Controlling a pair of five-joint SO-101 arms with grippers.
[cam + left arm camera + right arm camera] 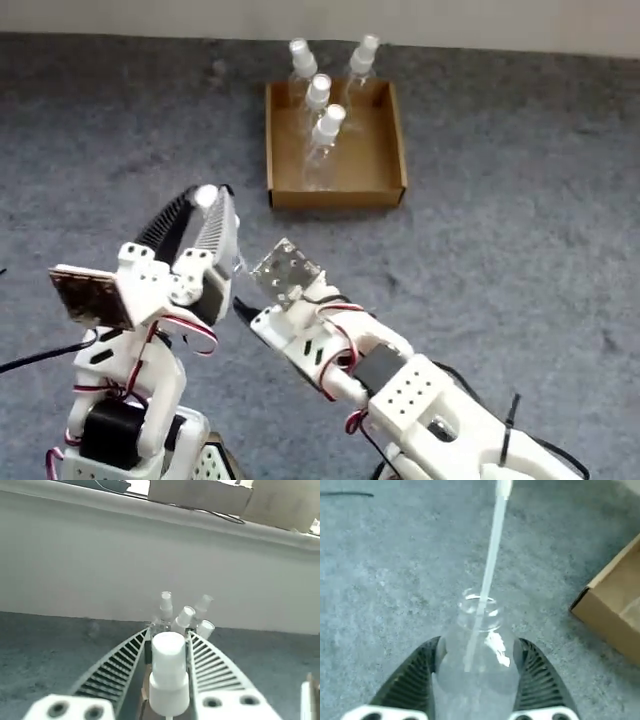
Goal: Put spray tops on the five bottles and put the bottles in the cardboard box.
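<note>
— What lies under it all?
— A mottled grey, carpet-like table (520, 250), spread right across the high view.
— And at twelve o'clock?
— A pale wall (480, 22) runs along the table's far edge. In the left wrist view it rises to a white ledge (100, 507). Brown cardboard cartons (200, 492) sit above the ledge, and a thin black cable (220, 516) trails along it.
</note>
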